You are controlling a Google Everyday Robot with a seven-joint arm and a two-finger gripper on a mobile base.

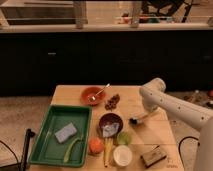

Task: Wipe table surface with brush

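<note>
The brush [135, 120] has a dark head and a pale handle. It lies low on the wooden table [165, 131], right of centre. My gripper [142, 117] is at the brush's handle end, right above the table top, at the end of the white arm [152, 95] that comes in from the right. A bunch of dark red grapes lies on the table just up and left of the brush.
An orange bowl [92, 95] with a spoon sits at the back. A maroon bowl [111, 122] holding a wrapper sits left of the brush. A green tray [50, 150] holds a grey sponge [66, 132]. Near the front are an orange [95, 145], a banana, a green apple [124, 137], a white cup [122, 155] and a brown block [153, 156].
</note>
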